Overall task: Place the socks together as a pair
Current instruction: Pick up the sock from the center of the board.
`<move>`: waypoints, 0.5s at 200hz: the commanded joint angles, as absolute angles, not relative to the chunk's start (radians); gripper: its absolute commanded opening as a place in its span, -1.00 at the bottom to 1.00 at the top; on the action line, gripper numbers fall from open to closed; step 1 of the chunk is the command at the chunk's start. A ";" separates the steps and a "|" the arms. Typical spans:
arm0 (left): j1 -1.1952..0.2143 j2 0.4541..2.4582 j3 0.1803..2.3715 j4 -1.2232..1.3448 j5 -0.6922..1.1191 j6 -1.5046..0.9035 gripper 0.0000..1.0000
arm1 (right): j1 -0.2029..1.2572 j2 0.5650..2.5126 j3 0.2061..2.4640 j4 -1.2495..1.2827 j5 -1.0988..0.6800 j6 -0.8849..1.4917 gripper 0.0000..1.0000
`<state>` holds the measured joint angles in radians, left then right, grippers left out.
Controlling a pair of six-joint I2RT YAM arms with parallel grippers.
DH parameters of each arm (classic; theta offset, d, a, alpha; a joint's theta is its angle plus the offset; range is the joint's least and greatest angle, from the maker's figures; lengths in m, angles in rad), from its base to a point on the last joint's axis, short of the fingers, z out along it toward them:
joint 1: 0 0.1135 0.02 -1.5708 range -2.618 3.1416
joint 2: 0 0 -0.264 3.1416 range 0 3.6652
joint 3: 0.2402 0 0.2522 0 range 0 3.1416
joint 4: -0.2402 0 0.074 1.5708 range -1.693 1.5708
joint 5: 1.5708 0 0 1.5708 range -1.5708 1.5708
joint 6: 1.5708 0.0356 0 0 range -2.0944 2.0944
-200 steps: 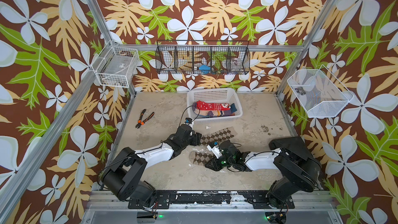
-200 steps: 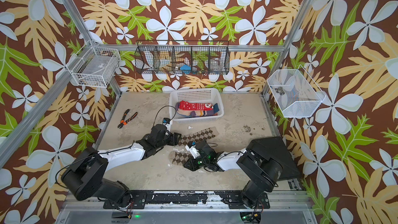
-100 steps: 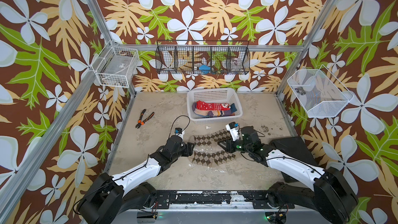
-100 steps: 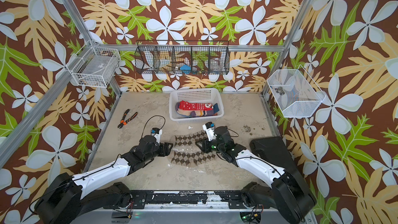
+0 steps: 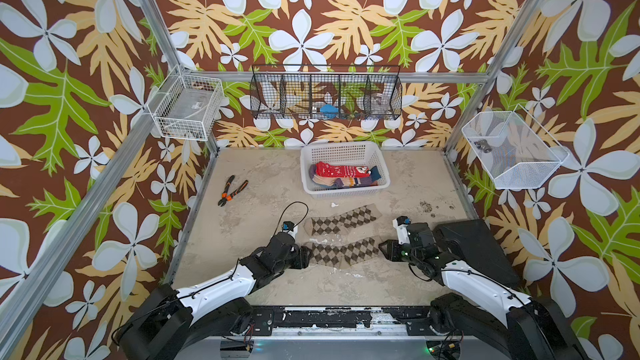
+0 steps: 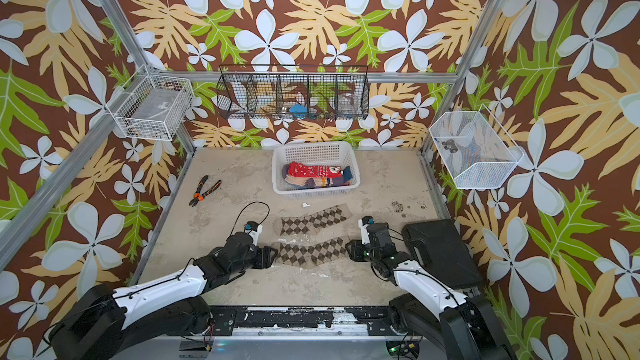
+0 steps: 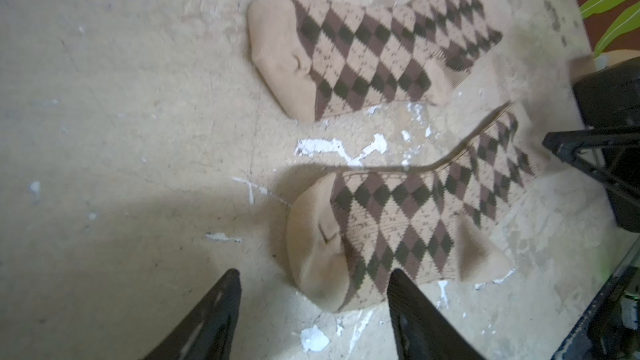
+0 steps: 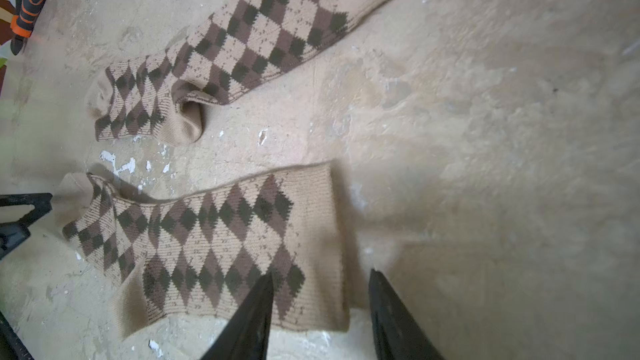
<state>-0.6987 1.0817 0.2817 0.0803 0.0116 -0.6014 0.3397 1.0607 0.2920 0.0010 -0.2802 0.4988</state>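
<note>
arms [image 5: 214, 290]: white links, black joints | fingers [image 7: 207, 323]: black, tapered

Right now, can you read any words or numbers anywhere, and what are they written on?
No text can be read in any view.
What looks like a sticker on the clear box in the white wire basket: too small to read.
Red sock: white pattern only, no letters I can make out.
Argyle socks: diamonds only, no label.
Pliers: no brand legible.
</note>
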 commanded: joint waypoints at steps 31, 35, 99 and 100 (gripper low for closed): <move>-0.713 1.124 0.253 0.147 0.005 -0.618 0.17 | 0.340 1.112 0.291 0.049 -0.285 0.512 -0.09; -0.714 1.126 0.252 0.151 0.005 -0.617 0.15 | 0.340 1.120 0.293 0.053 -0.289 0.511 -0.11; -0.722 1.175 0.255 0.203 0.024 -0.622 -0.62 | 0.340 1.118 0.306 0.055 -0.326 0.507 -0.73; -0.722 1.174 0.255 0.203 0.023 -0.621 -0.63 | 0.339 1.116 0.306 0.054 -0.325 0.506 -0.74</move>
<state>-0.7193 1.1725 0.2562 0.1993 0.0174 -0.6228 0.3397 1.1454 0.2962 0.0593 -0.3199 0.5125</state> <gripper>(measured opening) 0.236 0.168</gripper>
